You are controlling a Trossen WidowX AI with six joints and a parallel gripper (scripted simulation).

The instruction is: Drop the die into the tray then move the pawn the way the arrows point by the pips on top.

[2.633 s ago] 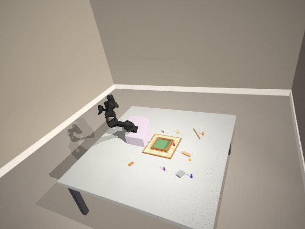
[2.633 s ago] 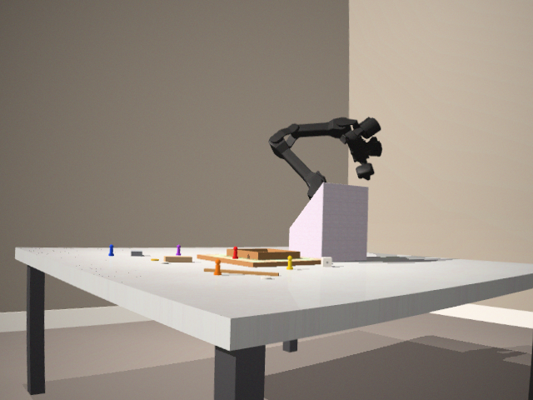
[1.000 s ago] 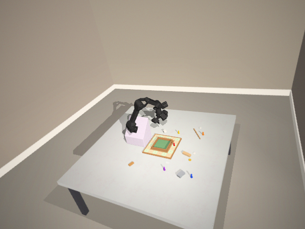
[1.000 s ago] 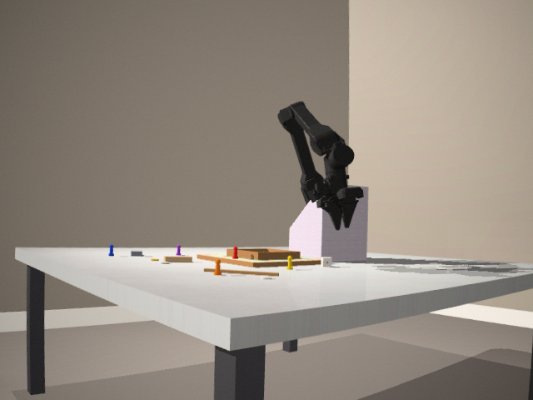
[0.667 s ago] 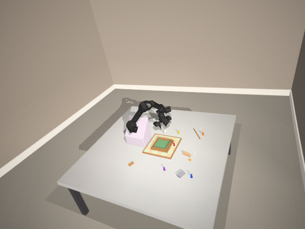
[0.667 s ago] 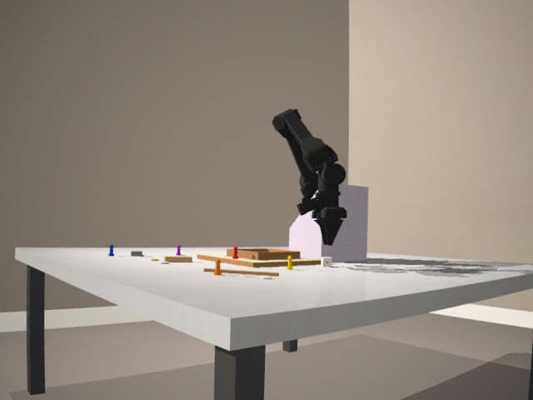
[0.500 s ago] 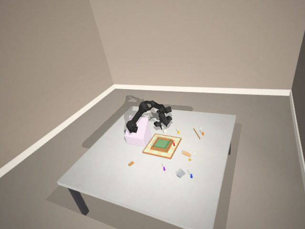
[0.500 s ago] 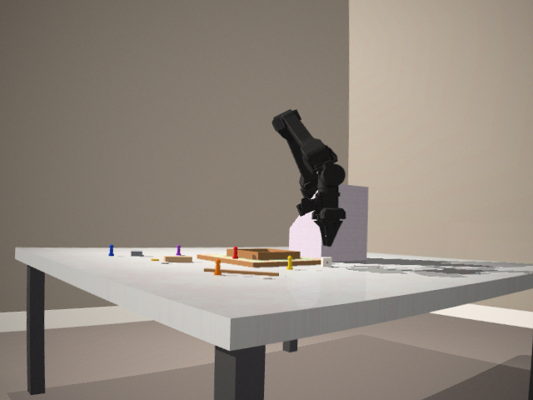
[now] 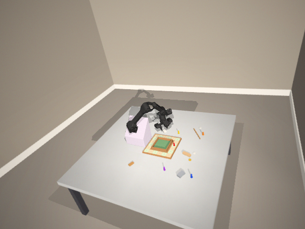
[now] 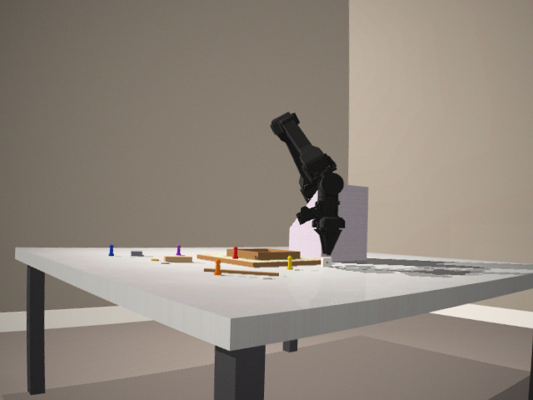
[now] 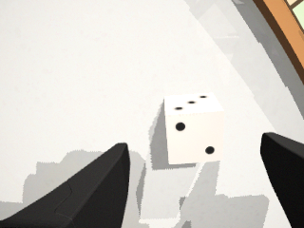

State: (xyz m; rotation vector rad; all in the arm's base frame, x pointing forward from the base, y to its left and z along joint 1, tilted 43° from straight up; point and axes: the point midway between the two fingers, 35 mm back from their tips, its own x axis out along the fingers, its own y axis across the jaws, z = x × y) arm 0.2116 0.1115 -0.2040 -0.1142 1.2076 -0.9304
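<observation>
My gripper (image 9: 164, 128) (image 10: 327, 253) (image 11: 196, 147) is open and empty, pointing down at the die. The white die (image 9: 164, 131) (image 10: 326, 261) (image 11: 196, 137) rests on the table just beyond the board's corner. In the wrist view it lies between the two fingertips with a gap on each side; one face shows two pips and a narrower one three. The board (image 9: 157, 153) (image 11: 273, 19) carries a brown-walled tray (image 9: 157, 148) (image 10: 277, 254) with a green floor. The red pawn (image 9: 174, 144) (image 10: 235, 252) stands upright on the board's squares, right of the tray. The arrows are too small to read.
A yellow pawn (image 9: 178, 132) (image 10: 289, 262) stands near the die. An orange pawn (image 9: 202, 133) and a thin stick (image 9: 197, 133) lie farther right. Purple (image 9: 164, 168) and blue (image 9: 191, 175) pawns, a grey block (image 9: 180, 172) and a pale purple block (image 9: 137, 134) are also there.
</observation>
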